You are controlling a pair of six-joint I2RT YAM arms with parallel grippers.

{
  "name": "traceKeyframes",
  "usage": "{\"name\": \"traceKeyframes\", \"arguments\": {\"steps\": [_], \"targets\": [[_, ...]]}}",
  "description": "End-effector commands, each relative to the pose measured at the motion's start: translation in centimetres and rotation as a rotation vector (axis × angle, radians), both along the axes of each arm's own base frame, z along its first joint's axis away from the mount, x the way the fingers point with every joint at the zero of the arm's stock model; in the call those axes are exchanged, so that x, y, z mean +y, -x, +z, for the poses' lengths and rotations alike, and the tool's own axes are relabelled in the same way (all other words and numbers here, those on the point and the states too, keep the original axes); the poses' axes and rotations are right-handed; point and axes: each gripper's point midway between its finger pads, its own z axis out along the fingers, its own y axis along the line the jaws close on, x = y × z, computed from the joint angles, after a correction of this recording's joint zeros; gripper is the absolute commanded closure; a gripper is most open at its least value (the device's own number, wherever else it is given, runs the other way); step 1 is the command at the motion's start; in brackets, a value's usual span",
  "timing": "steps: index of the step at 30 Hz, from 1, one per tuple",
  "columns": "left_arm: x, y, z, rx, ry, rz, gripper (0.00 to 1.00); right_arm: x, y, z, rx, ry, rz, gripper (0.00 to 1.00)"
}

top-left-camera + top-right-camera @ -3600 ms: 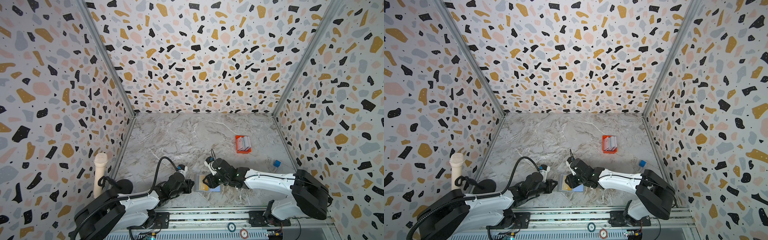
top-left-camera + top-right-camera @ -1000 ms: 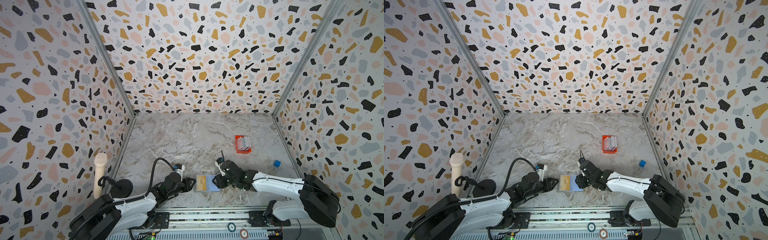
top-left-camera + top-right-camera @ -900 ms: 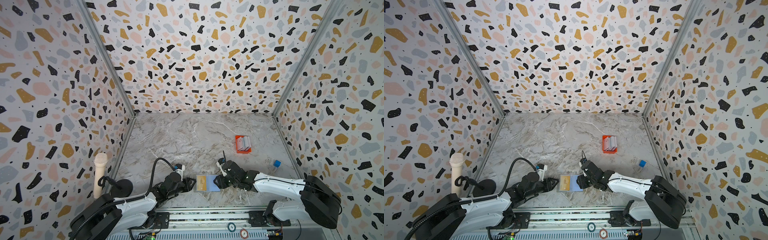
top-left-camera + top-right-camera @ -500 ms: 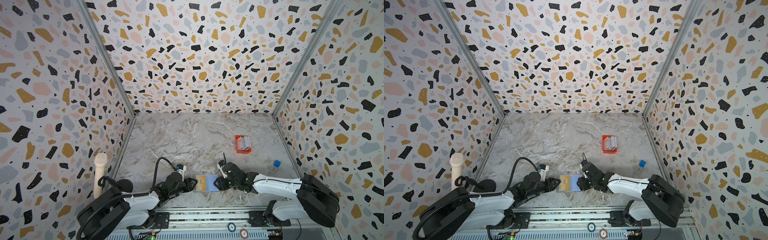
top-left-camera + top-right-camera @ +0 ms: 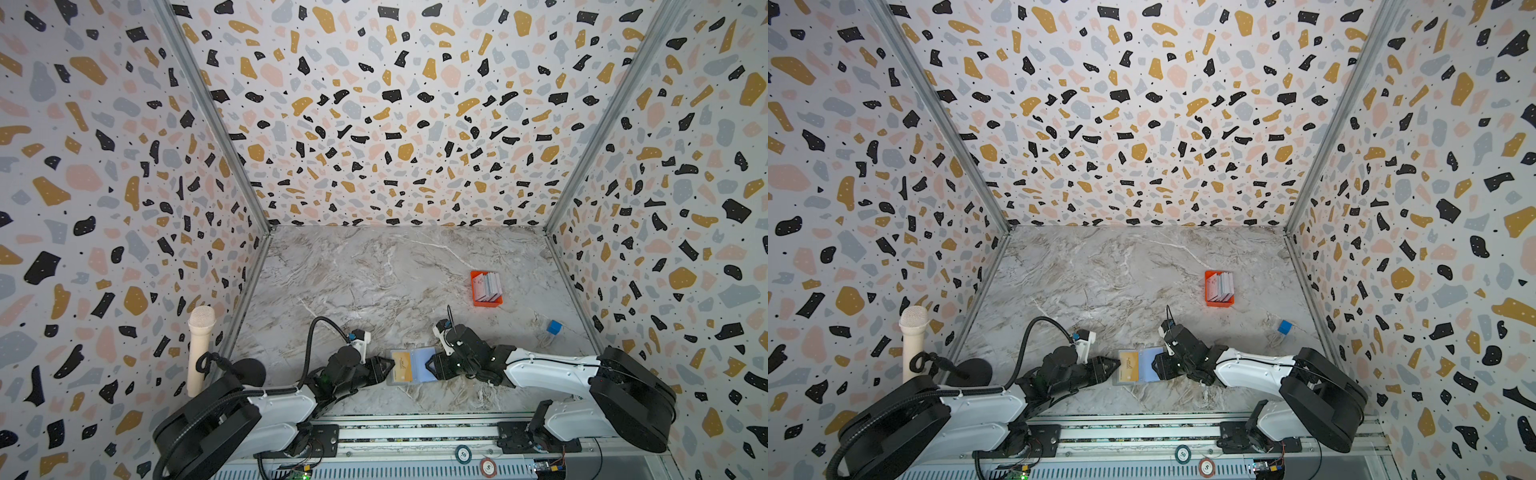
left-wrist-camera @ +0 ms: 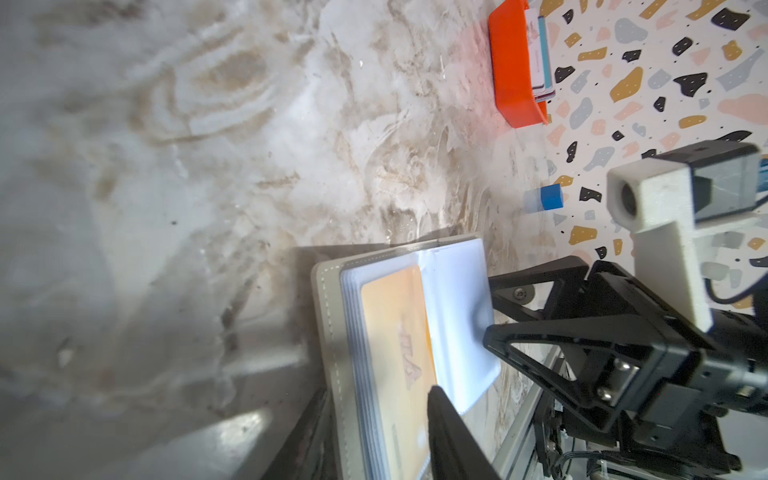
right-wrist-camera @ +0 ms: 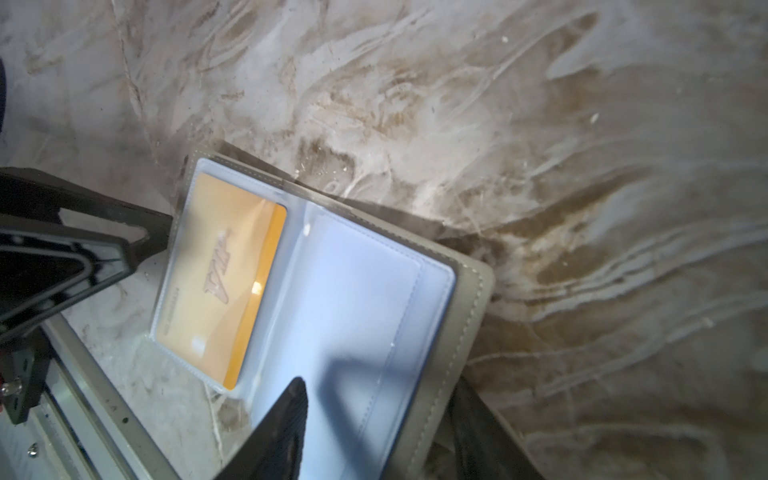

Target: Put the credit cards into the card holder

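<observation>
The grey card holder (image 5: 422, 365) (image 5: 1148, 365) lies open near the table's front edge, pale blue pockets facing up. A gold credit card (image 5: 402, 366) (image 7: 220, 274) marked "VIP" sits in its left pocket. My left gripper (image 5: 388, 365) (image 6: 376, 399) is part open around the holder's left half, one finger on the gold card (image 6: 395, 332) and the other under the cover. My right gripper (image 5: 430, 368) (image 7: 376, 382) is part open around the right half, with one finger over the blue pocket and one under the grey cover. More whitish credit cards (image 5: 487, 286) (image 6: 540, 54) stand in the orange tray (image 5: 486, 301).
A small blue cube (image 5: 554, 327) (image 6: 552, 196) lies near the right wall. A microphone on a stand (image 5: 200, 349) rises at the front left. Two poker chips (image 5: 462, 454) rest on the front rail. Patterned walls close three sides.
The right gripper has drawn back from above the holder to its right edge. In the last second both grippers and the holder have hardly moved.
</observation>
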Motion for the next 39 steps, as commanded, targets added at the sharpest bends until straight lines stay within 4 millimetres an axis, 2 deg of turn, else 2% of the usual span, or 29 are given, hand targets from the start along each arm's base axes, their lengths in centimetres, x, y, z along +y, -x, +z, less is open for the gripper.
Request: {"name": "traceKeyframes", "arguments": {"steps": [1, 11, 19, 25, 29, 39], "targets": [[-0.7, -0.2, 1.9, -0.029, 0.045, -0.016, 0.59, -0.2, 1.0, -0.9, 0.044, 0.007, 0.017, 0.44], [-1.8, 0.1, 2.9, -0.008, 0.141, -0.032, 0.61, 1.5, 1.2, -0.5, 0.047, -0.037, 0.050, 0.44], [-2.0, -0.1, 4.7, -0.038, 0.149, -0.031, 0.61, 3.5, 1.2, -0.7, 0.048, -0.039, 0.089, 0.44], [-2.4, 0.0, 5.0, -0.041, 0.145, -0.035, 0.61, 4.7, 1.1, -0.5, 0.041, -0.042, 0.113, 0.44], [-3.2, 0.0, 5.0, -0.040, 0.142, -0.050, 0.61, 4.3, 0.9, 0.5, 0.015, -0.046, 0.099, 0.43], [-5.4, -0.3, 5.1, -0.056, 0.116, -0.095, 0.61, 1.0, 0.0, 2.7, -0.061, -0.002, 0.012, 0.42]]}}
